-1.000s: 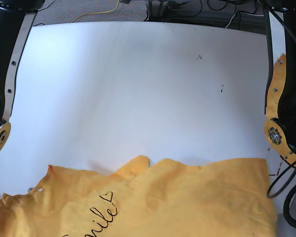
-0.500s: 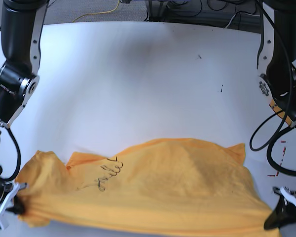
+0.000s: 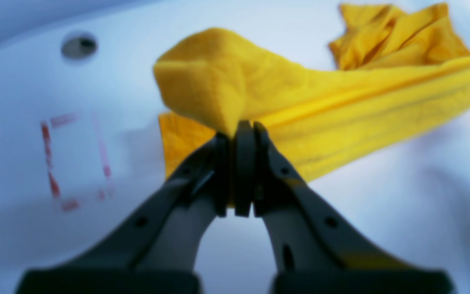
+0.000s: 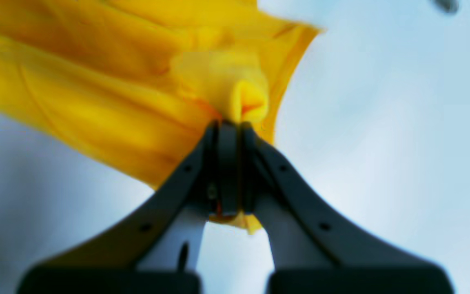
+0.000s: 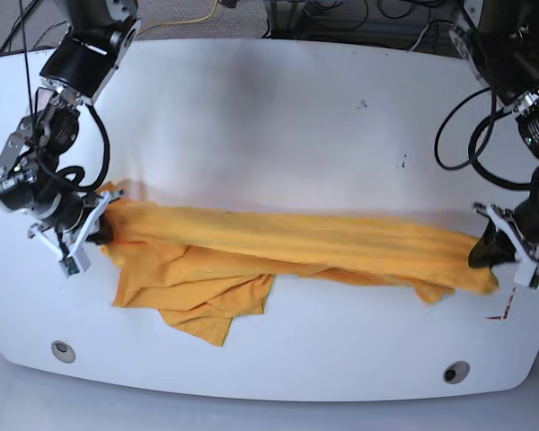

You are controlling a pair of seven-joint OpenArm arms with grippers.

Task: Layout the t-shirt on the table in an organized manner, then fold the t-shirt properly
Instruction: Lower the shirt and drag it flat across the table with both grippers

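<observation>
The t-shirt [image 5: 278, 247] is stretching across the near half of the desk [image 5: 269, 126] as a long orange-yellow band, running almost from the left edge to the right edge in the base view. Below the band, toward the near left corner, loose folds of the cloth are lying crumpled on the white surface.

The right claw [image 5: 97, 229] is sitting near the desk's left edge in the base view, its jaws pressed together and pinching a bunched end of the t-shirt [image 4: 108, 85]; in the right wrist view a small roll of cloth is poking out above the closed right claw [image 4: 229, 130] and a scrap is showing below it.

The left claw [image 5: 488, 251] is sitting near the desk's right edge, also squeezed tight on the other end of the t-shirt [image 3: 300, 102]. In the left wrist view the cloth is folding over the tips of the left claw [image 3: 239, 132] and trailing off to the right.

A red rectangular outline [image 3: 76, 161] is lying on the desk just beside that end, and a round grommet hole [image 3: 79, 45] is sitting farther off. Two grommet holes [image 5: 63, 351] are showing along the near edge in the base view.
</observation>
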